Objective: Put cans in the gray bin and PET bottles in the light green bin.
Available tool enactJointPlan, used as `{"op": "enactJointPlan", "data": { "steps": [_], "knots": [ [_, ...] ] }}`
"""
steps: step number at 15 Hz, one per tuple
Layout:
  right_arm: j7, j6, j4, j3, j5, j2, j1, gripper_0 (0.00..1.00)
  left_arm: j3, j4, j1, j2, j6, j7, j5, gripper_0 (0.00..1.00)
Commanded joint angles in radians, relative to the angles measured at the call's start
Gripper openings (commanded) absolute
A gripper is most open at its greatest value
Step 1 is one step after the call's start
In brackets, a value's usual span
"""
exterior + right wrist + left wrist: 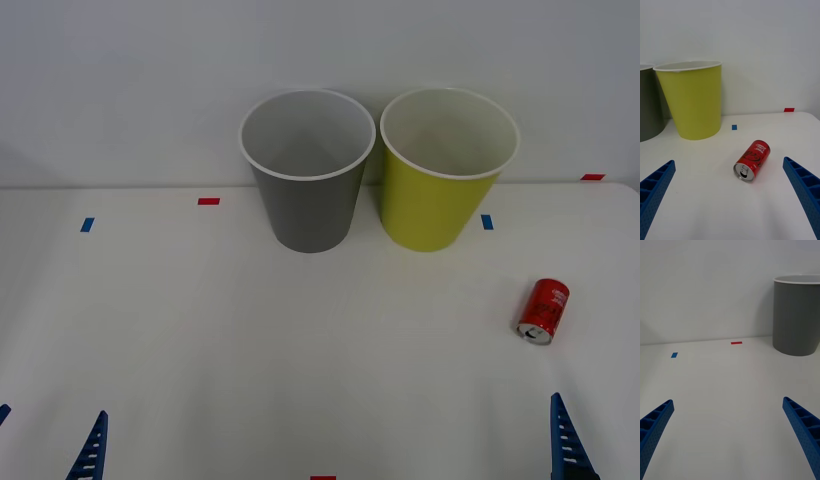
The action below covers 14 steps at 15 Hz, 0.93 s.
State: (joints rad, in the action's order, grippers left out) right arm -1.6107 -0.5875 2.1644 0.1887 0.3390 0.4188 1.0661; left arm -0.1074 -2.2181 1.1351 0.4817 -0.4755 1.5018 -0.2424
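We see the can (752, 161) on its side, right of the green bin (437, 205) (gray bin (308, 205) just beside it). Both grippers, left (728, 438) and right (729, 198), are spread wide, holding nothing, near the table (200, 330) front edge.

The front view looks from above, forward and down, over the white table (200, 330) toward the pale wall, taking in the tall round gray bin (307, 200) and the tall round yellow-green bin (440, 190) side by side at the far edge. The right wrist view sits well above the tabletop, facing the wall; it shares with the front view the yellow-green bin, a sliver of the gray bin and the small red drink can (752, 160) lying close ahead. The left wrist view, equally high, faces the wall too and shares the gray bin.
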Motion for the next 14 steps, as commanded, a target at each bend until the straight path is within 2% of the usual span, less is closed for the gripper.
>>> {"op": "enactJointPlan", "data": {
  "steps": [1,14],
  "knots": [
    [0.000,0.000,0.000,0.000,0.000,0.000,0.000,1.00,0.000,0.000,0.000,0.000,0.000,0.000,0.000,1.00],
    [0.000,0.000,0.000,0.000,0.000,0.000,0.000,1.00,0.000,0.000,0.000,0.000,0.000,0.000,0.000,1.00]
  ]
}}
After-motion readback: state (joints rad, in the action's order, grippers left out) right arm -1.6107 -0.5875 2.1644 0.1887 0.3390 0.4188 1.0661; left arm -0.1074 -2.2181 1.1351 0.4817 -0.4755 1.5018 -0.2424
